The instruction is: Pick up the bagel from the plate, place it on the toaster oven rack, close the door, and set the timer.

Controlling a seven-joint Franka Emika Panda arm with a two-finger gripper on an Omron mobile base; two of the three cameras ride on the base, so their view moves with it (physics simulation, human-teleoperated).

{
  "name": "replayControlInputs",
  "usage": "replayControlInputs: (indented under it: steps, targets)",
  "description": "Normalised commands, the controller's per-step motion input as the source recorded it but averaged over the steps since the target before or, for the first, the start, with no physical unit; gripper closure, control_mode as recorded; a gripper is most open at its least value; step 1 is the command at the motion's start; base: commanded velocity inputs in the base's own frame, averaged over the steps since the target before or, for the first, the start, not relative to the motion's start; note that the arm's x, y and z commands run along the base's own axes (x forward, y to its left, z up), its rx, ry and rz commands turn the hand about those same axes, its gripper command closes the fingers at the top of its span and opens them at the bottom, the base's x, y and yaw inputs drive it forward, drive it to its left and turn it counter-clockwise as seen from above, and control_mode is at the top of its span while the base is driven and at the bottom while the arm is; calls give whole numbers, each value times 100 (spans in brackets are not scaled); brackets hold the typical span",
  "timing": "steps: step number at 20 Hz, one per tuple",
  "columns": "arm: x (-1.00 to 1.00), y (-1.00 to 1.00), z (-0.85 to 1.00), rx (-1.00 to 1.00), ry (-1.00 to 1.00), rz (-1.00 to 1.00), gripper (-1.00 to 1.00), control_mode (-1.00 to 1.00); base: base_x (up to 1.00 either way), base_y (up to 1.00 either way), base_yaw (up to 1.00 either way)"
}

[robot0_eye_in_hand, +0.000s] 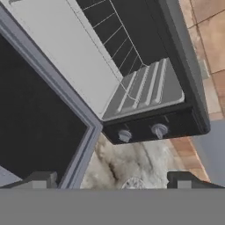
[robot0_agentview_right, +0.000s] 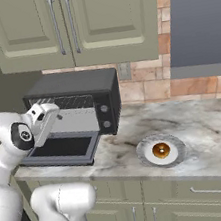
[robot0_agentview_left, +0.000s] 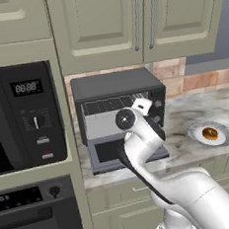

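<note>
The gripper (robot0_eye_in_hand: 112,179) is hovering with its jaws spread apart and empty above the lowered door (robot0_agentview_right: 63,149) of the toaster oven (robot0_agentview_right: 85,83). Farther right, the bagel (robot0_agentview_right: 161,150) is sitting on the plate (robot0_agentview_right: 147,161).

One toaster oven (robot0_agentview_left: 119,97) with one drop-down door (robot0_agentview_right: 63,148), one wire rack (robot0_eye_in_hand: 116,35) and two round knobs (robot0_eye_in_hand: 141,132) on its panel. One plate (robot0_agentview_right: 162,151) carrying one bagel (robot0_agentview_right: 161,150). One built-in microwave (robot0_agentview_left: 22,118). Two upper cabinet doors, each with one bar handle (robot0_agentview_left: 136,20).
</note>
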Motion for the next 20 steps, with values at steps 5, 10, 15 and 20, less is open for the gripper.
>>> replayControlInputs:
  steps: [5, 10, 15, 20]
  targets:
    - [29, 14, -4, -17, -9, 5, -100, -100, 0, 0, 0]
    - [41, 13, -6, -12, -3, 0, -100, -100, 0, 0, 0]
    - [45, 6, -14, -10, 0, 0, -100, -100, 0, 0, 0]
    - [42, 6, -17, -7, 0, 0, -100, -100, 0, 0, 0]
